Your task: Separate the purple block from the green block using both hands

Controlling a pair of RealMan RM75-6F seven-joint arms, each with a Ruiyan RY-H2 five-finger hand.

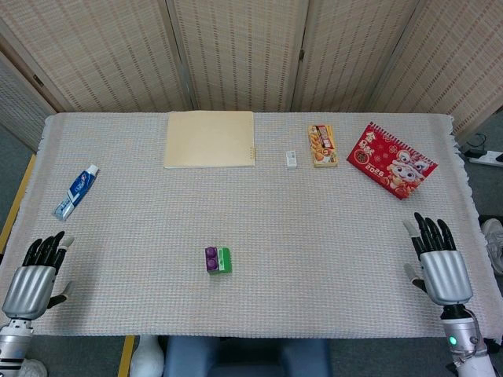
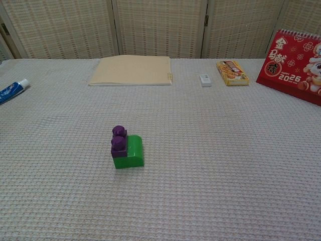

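A small purple block (image 1: 211,259) (image 2: 119,141) is joined to the left side of a green block (image 1: 224,260) (image 2: 131,151), and the pair rests on the cloth-covered table near the front centre. My left hand (image 1: 35,271) hovers at the front left corner, fingers spread, holding nothing. At the front right edge my right hand (image 1: 437,258) does the same, fingers apart and empty. Both hands are far from the blocks. The chest view shows neither hand.
A toothpaste tube (image 1: 76,191) (image 2: 12,90) lies at the left. At the back are a beige folder (image 1: 210,138) (image 2: 132,70), a small white eraser (image 1: 291,159) (image 2: 205,80), a snack box (image 1: 322,145) (image 2: 231,73) and a red desk calendar (image 1: 391,159) (image 2: 295,64). A woven screen stands behind the table.
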